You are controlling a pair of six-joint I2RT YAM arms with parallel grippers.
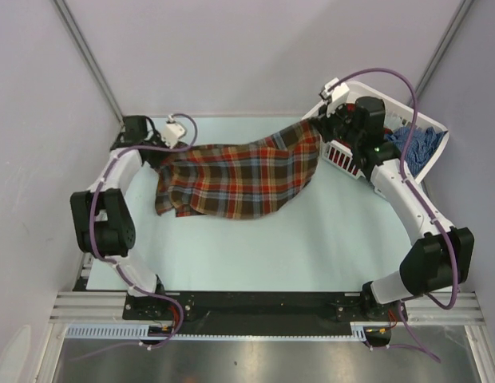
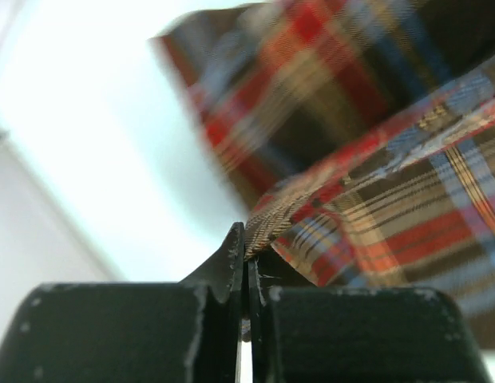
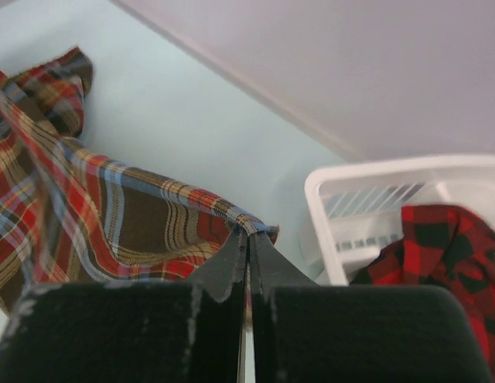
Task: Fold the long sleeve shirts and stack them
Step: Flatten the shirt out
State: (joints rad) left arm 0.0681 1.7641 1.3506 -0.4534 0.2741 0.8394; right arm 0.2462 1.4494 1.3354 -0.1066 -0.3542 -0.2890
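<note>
Two robot arms hold a brown, red-orange and light-blue plaid shirt [image 1: 239,175] stretched between them over the pale counter [image 1: 311,239]. The left end effector [image 1: 166,148], at about 10 o'clock in the overhead view, is clenched on one edge of the shirt. Its wrist camera shows a fold of the plaid hem pinched between the two closed black fingers [image 2: 226,262]. The right end effector [image 1: 321,126], at about 1 o'clock, is likewise clamped on the far corner of the same shirt, with the bound edge of the cloth caught at its fingertips.

Between the two grips the fabric sags in a broad swag, its lower edge drooping toward 6 o'clock near the middle of the counter. Whether that edge rests on the surface or hangs just above it cannot be told. At the left end a loose fold hangs down toward 7 o'clock.

A white plastic laundry basket [image 1: 429,121] sits in the counter's far right corner, at 2 o'clock, just beside the right end effector. A blue checked shirt [image 1: 415,145] lies crumpled inside it. The right wrist camera shows a red-and-black plaid shirt [image 3: 443,247] heaped in the basket too, against its near wall.

Both arms reach from bases at 6 o'clock, the left bending out along the 9 o'clock side, the right along the 3 o'clock side.
</note>
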